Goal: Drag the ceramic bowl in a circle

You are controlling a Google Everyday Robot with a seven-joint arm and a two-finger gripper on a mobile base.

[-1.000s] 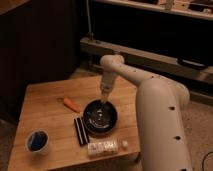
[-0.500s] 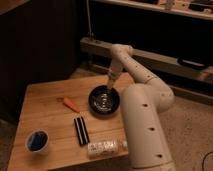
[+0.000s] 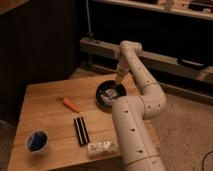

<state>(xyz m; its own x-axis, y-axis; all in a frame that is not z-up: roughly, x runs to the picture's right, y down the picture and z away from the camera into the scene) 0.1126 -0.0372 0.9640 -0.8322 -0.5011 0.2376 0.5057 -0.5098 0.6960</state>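
Sliding away toward the far right of the table (image 3: pixel 50 107), the bowl (image 3: pixel 108 96) is seemingly tracing its circle, the gripper (image 3: pixel 118 83) dipping at its far rim, grip impossible to tell.

**Black bowl near the bench's far edge**

The ceramic bowl (image 3: pixel 106 94), wide, shallow and glossy black with a silvery centre, is sitting upright on the bench (image 3: pixel 50 117), towards its far right corner. The gripper (image 3: pixel 118 83) is hanging over the bowl's far right side.
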